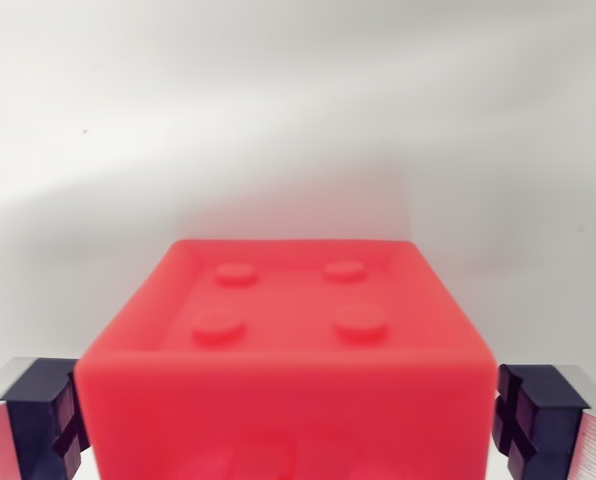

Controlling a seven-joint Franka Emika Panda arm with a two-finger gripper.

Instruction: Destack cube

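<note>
Black pads sit at the bottom corners of the wrist view, one on each side, and they belong to the gripper point(288, 420). On the wrist view's left, the first black finger pad point(46, 415) on its shiny metal finger stands right next to the left wall of the red plastic cube with four round studs on top point(288, 330). I cannot tell if it is touching the wall or just beside it.

In the middle, the cube fills the low part of the view, between the two pads. Its top has a raised rim and the four bumps inside. What it sits on is hidden, so I cannot see the cube under it. Behind it is a plain white surface point(298, 120).

On the wrist view's right, the second finger pad point(538, 420) stands just beside the right wall, with a thin gap that may be there. The claw is spread about as wide as the cube, but I cannot tell if it is squeezing yet.

The cube looks light, hard and smooth, so it may slip. I think the best hold is on the two flat side walls, in the middle, then lift straight up.
</note>
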